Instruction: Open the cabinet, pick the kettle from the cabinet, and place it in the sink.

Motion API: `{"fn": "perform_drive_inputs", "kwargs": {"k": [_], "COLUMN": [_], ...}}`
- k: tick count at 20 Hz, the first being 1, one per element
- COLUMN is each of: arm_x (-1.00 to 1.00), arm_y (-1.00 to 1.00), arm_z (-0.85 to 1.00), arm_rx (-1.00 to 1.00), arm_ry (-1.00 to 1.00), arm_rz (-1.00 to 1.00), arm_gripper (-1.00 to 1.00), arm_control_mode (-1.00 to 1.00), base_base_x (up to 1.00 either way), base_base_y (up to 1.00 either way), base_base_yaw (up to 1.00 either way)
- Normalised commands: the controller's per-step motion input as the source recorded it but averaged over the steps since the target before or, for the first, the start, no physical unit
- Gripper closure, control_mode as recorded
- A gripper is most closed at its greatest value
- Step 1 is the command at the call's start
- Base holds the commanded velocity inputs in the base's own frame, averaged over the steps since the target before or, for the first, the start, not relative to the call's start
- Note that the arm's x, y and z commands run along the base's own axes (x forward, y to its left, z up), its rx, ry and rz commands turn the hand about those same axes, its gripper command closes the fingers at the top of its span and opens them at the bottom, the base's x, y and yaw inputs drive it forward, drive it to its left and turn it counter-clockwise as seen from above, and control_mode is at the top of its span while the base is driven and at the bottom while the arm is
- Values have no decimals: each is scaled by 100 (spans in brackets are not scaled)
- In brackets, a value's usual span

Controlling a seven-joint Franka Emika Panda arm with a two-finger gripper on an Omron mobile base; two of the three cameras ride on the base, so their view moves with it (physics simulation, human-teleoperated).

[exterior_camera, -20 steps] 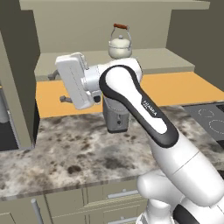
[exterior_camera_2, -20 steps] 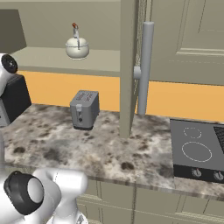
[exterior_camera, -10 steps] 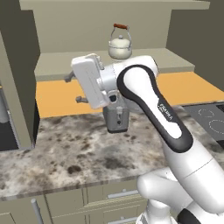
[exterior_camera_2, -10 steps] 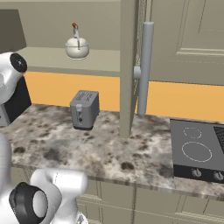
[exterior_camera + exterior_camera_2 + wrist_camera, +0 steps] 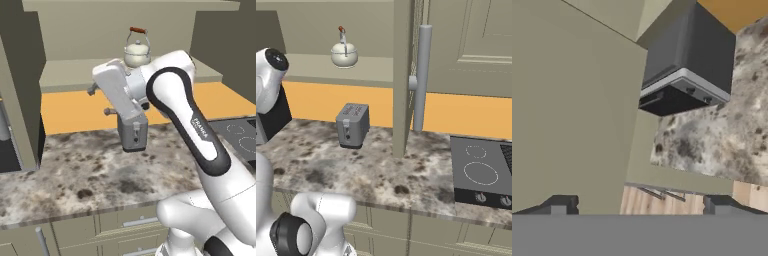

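The cabinet (image 5: 70,75) stands open, its right door (image 5: 404,75) swung out with a long grey bar handle (image 5: 421,75). On its shelf sits the cream-white kettle (image 5: 136,51) (image 5: 344,54), upright, with a reddish piece on its wire handle. My gripper (image 5: 100,100) hangs below and left of the kettle, apart from it, over the counter. It points left, and its fingertips (image 5: 559,205) stand wide open with nothing between them. In the hand view they face the olive left door (image 5: 572,100). The sink is out of view.
A grey toaster (image 5: 134,132) (image 5: 352,124) stands on the speckled counter (image 5: 75,170) just under my hand. A dark boxy appliance (image 5: 687,65) sits at the counter's left end behind the left door (image 5: 20,85). A black cooktop (image 5: 481,170) lies at the right.
My hand has swung to the right, toward the spot under the kettle, and the elbow has risen. The jaws stay wide open. Kettle and toaster have not moved.
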Motion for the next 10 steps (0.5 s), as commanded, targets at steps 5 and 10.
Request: {"fn": "perform_drive_inputs", "kwargs": {"k": [5,10], "arm_x": [-6,-12], "arm_y": [-35,-34], "arm_z": [6,0], "arm_rx": [-16,-17], "arm_ry": [-9,-24], "arm_rz": [-4,-4], "arm_gripper": [-100,-100], "arm_control_mode": [-100,-100], "base_base_x": [0,0], "base_base_y": [0,0], "base_base_yaw": [0,0]}}
